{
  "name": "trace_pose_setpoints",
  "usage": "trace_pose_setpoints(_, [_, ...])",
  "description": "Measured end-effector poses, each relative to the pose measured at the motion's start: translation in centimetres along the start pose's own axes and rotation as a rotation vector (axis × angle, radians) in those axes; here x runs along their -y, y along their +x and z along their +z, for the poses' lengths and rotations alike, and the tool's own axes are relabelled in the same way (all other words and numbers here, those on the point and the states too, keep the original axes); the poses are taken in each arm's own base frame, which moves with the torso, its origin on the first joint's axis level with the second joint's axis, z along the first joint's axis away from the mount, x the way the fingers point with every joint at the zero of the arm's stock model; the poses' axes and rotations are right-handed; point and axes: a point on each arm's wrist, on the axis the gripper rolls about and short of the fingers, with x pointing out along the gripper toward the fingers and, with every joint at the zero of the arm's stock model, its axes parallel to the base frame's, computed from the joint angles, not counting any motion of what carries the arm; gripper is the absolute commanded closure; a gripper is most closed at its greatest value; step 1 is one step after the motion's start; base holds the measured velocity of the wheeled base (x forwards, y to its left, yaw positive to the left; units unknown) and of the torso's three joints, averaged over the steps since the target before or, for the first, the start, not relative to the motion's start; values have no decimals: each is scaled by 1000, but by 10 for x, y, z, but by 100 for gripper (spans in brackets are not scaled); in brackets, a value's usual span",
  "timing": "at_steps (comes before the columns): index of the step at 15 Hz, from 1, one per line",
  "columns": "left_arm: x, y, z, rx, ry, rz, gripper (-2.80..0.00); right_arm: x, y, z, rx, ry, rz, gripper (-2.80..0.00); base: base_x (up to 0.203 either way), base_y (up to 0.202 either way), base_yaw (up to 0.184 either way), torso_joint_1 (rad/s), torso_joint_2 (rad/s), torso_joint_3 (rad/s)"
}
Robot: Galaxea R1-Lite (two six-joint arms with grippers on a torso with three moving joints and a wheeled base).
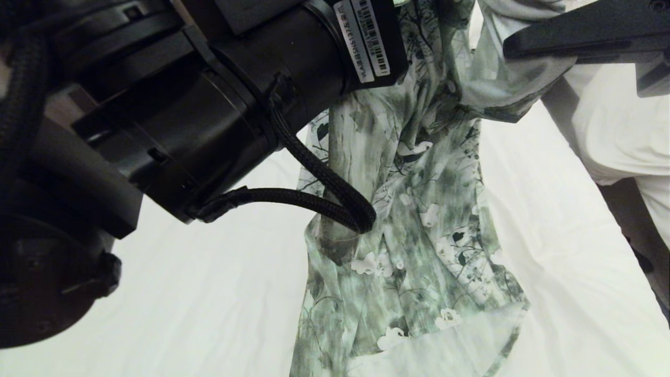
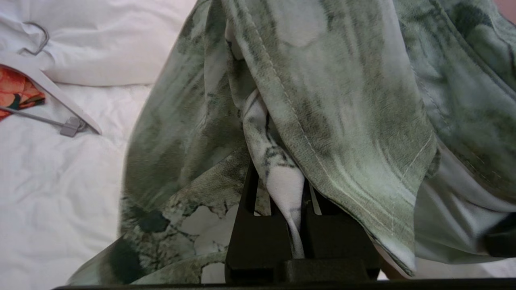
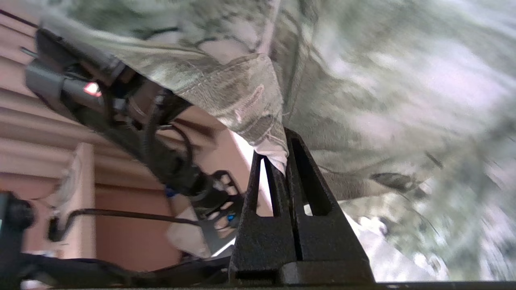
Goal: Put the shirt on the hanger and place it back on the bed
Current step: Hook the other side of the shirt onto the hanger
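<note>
The green and white floral shirt (image 1: 419,209) hangs lifted over the bed (image 1: 183,293), its hem trailing on the white sheet. My left gripper (image 2: 288,193) is shut on a twisted fold of the shirt (image 2: 342,100); in the head view only that arm's thick black wrist shows, at the upper left. My right gripper (image 1: 515,47) reaches in from the top right, with cloth draped over its tip. In the right wrist view this gripper (image 3: 280,157) is shut on a hemmed edge of the shirt (image 3: 225,84). The hanger is hidden.
A thicker white hanger (image 2: 52,92) with a metal hook lies on the sheet (image 2: 48,181) beside an orange and black garment (image 2: 16,90), below a white pillow (image 2: 100,44). Another pillow (image 1: 623,131) lies at the right, and the bed's right edge (image 1: 636,246) is near.
</note>
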Motion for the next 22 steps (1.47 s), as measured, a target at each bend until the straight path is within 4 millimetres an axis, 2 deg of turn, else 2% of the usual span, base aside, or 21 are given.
trace_pose_setpoints(1, [0,-1,0,-2,2,-1,0,1,1,-1,0,-12,-14,-280,0,0,0,0,0,0])
trace_pose_setpoints(7, [0,-4,4,5,6,-3,0,-3,-7,-1,18,-27,-27,-280,0,0,0,0,0,0])
trace_pose_setpoints(11, [0,-5,5,8,20,-3,0,-14,-29,8,116,-46,-31,-280,0,0,0,0,0,0])
trace_pose_setpoints(15, [0,-5,8,18,28,-3,0,-27,-46,21,265,2,39,-280,0,0,0,0,0,0])
trace_pose_setpoints(19, [0,-5,13,29,42,-3,0,-29,-47,14,205,32,34,-280,0,0,0,0,0,0])
trace_pose_setpoints(22, [0,-5,16,38,43,-1,0,-27,-49,7,133,60,-59,-280,0,0,0,0,0,0])
